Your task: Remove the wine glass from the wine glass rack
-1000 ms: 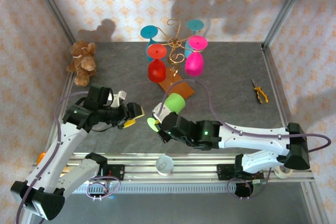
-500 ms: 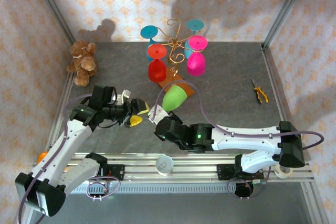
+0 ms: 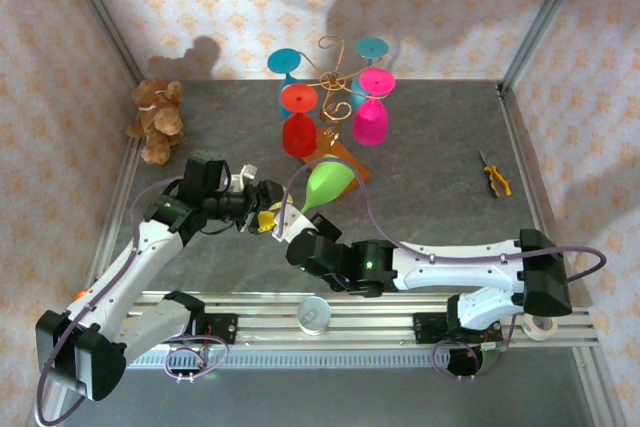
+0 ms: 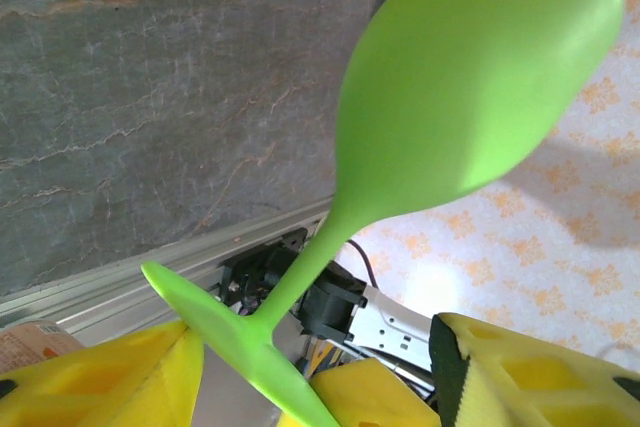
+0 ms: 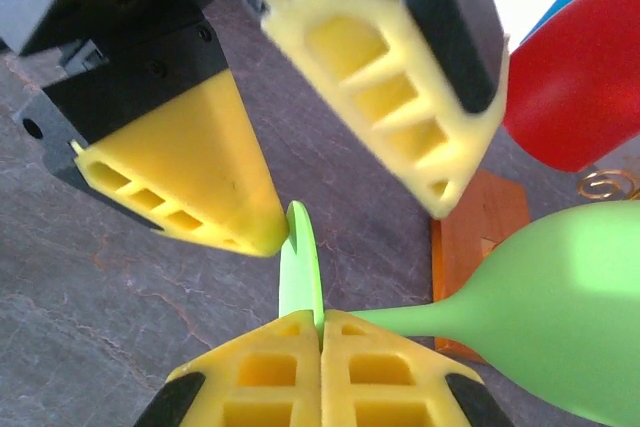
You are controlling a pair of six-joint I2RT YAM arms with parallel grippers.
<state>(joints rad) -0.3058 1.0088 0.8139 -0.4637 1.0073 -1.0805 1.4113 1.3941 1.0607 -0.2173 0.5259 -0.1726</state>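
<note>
Top view: green wine glass (image 3: 325,185) is clear of the wine glass rack (image 3: 334,75), at its 6 o'clock, tilted, bowl toward 1. R wrist view adds the grip: right gripper (image 5: 322,325) pads pinched tight on the glass foot. Left gripper (image 5: 362,209) is spread wide, fingers flanking the foot from 12. L wrist view shows most of bowl + whole stem.

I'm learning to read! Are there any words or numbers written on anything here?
None can be read.
The green glass, the rack, the teddy and the pliers carry no writing that shows.
The brown can in the left wrist view is too blurred to tell.
</note>
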